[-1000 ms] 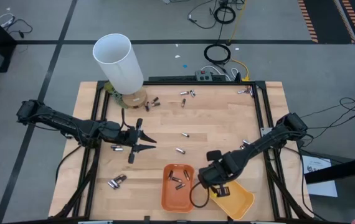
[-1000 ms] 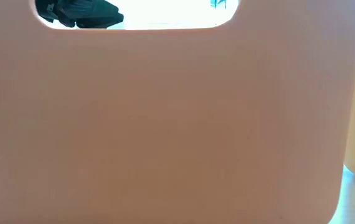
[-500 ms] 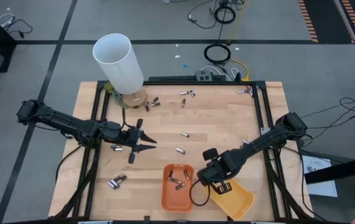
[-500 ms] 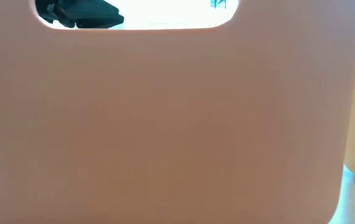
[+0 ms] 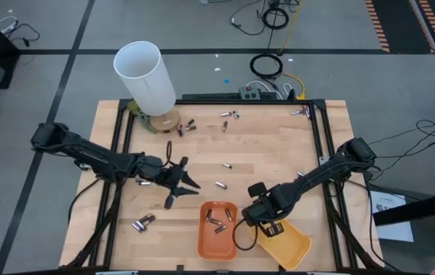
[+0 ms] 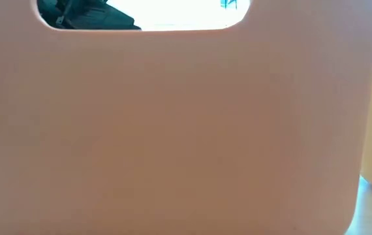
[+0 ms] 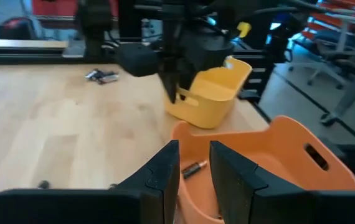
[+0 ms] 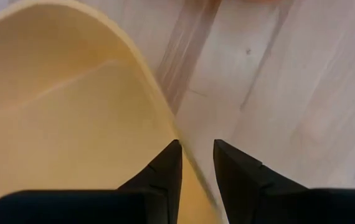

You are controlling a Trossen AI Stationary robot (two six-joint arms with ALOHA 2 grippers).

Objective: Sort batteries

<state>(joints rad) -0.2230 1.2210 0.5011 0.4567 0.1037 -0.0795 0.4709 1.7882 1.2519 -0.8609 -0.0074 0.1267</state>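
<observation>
the small cylindrical batteries (image 5: pixel 224 164) lie scattered over the light wooden tabletop (image 5: pixel 271 145), most near its far edge and middle, a small cluster near the front left corner (image 5: pixel 143 223), and a few (image 5: pixel 216 220) inside the orange plastic tray (image 5: pixel 204 243) at the front edge. one dark cell with a coppery end (image 7: pixel 194 168) shows in that tray in the left wrist view. the left gripper (image 5: pixel 181 186) hovers over the tabletop just left of the orange tray, its jaws a narrow gap apart and holding nothing. the right gripper (image 5: pixel 265 227) hangs at the rim of the yellow plastic tray (image 5: pixel 292 248), which sits just right of the orange one; its jaws stand slightly apart straddling that rim, and i cannot tell whether they pinch it. a tall white tube (image 5: pixel 145 76) stands at the far left corner. the low view is filled by the orange tray's wall (image 6: pixel 186 130).
</observation>
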